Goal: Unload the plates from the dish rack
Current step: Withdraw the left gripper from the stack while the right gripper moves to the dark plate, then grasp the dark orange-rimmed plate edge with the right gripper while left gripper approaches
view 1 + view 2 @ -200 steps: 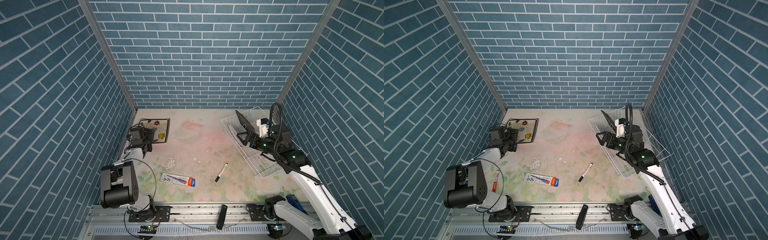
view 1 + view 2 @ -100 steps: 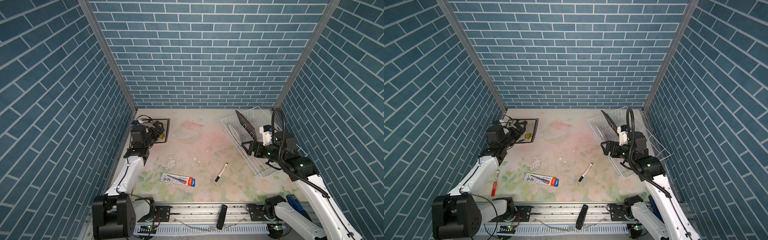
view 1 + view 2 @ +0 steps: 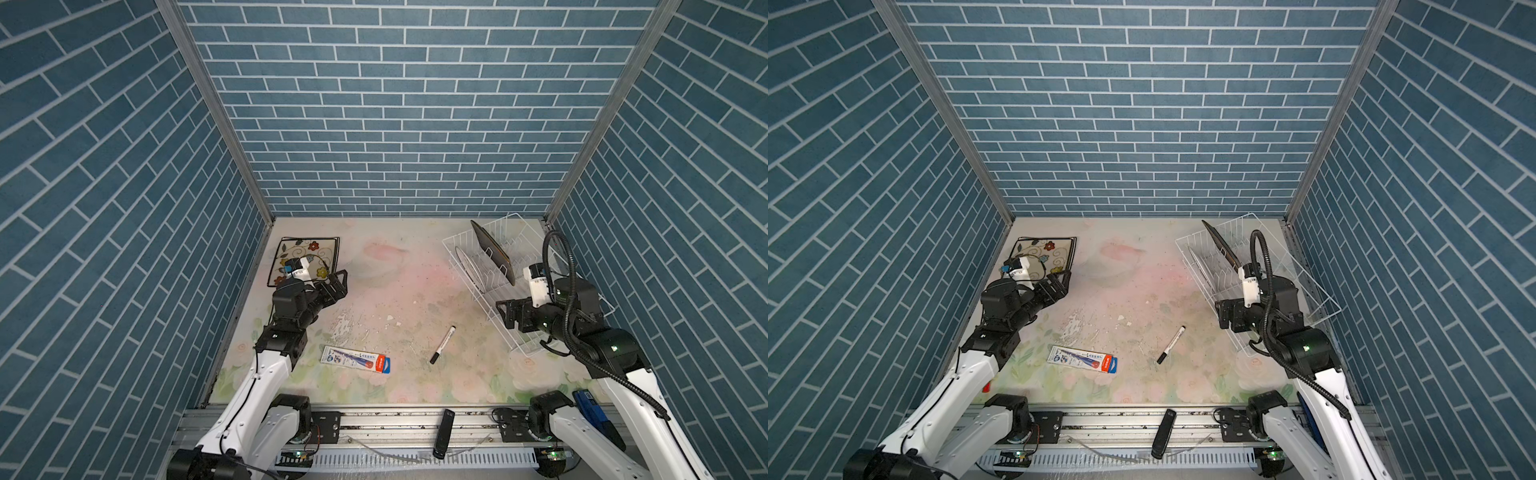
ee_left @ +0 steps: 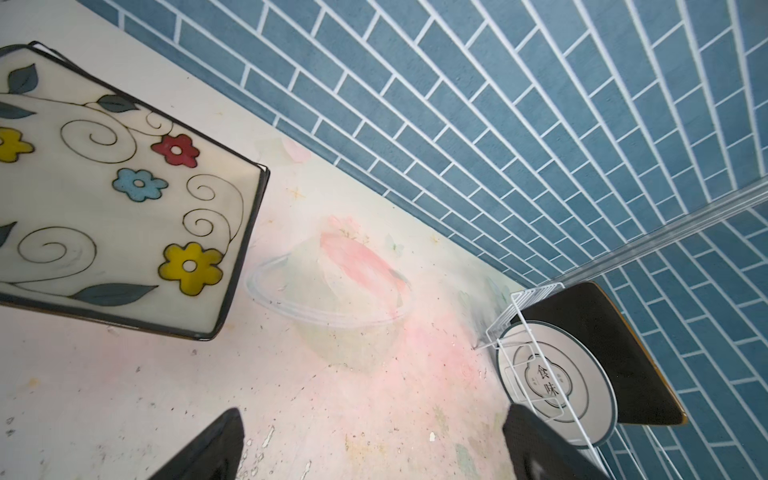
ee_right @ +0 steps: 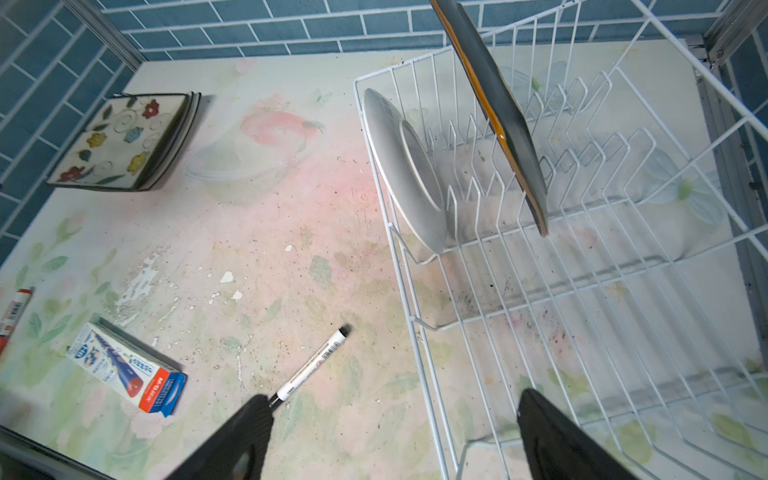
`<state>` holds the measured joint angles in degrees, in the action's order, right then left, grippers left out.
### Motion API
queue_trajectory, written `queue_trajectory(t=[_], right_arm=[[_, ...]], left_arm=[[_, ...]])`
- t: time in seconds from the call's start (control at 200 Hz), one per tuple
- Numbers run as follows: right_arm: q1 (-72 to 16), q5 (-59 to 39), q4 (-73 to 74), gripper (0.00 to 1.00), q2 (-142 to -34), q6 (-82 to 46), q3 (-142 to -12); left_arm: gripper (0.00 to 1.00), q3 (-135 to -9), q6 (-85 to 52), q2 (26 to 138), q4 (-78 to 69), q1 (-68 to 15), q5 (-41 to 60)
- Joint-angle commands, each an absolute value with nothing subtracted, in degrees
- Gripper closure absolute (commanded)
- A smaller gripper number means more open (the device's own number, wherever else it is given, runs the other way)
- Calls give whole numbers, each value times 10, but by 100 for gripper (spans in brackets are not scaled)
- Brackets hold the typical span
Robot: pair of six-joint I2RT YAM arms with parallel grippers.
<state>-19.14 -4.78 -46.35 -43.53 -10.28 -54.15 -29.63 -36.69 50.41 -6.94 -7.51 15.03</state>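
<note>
The white wire dish rack (image 3: 457,235) stands at the right. In it a glossy black plate (image 3: 492,253) (image 5: 498,112) leans upright, and a small round white plate (image 3: 467,268) (image 4: 552,386) with a centre emblem stands at its end. Far left, a floral plate (image 3: 305,255) (image 5: 120,141) tops a stack lying flat. My left gripper (image 3: 338,282) (image 4: 374,415) hovers open and empty beside the stack's near right corner. My right gripper (image 3: 505,316) (image 5: 395,399) is open and empty over the rack's near left rim, short of both plates.
A marker pen (image 3: 442,345) and a flat pen box (image 3: 355,359) lie on the table's near middle. A red-and-white tube (image 3: 986,386) lies by the left wall. A black stick-shaped object (image 3: 444,428) rests on the front rail. Brick walls close three sides.
My left arm has risen and swung its open gripper rightward off the stack. My right gripper has drawn back from the black plate toward the rack's near end, still open.
</note>
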Motion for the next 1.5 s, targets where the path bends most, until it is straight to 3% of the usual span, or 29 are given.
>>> queue_trajectory(t=[0.0,0.215,0.4,0.6,0.925,1.215,1.496], right_arm=[[-193,-27,-477,6,-472,-37,-575],[-193,16,-468,7,-554,18,-634],[-190,50,-459,8,-610,66,-695],[-183,42,-431,6,-662,110,-722],[-172,70,-408,4,-714,160,-735],[-163,60,-406,7,-753,192,-743],[-156,67,-412,11,-794,194,-766]], left_arm=[[0,-286,-370,510,-105,-87,198],[0,-238,-399,517,-242,-138,208],[0,-249,-341,513,-232,-218,157],[0,-249,-347,560,-300,-235,223],[0,-228,-178,587,-357,-308,178],[0,-243,-37,614,-356,-335,261],[0,-257,61,672,-395,-399,228]])
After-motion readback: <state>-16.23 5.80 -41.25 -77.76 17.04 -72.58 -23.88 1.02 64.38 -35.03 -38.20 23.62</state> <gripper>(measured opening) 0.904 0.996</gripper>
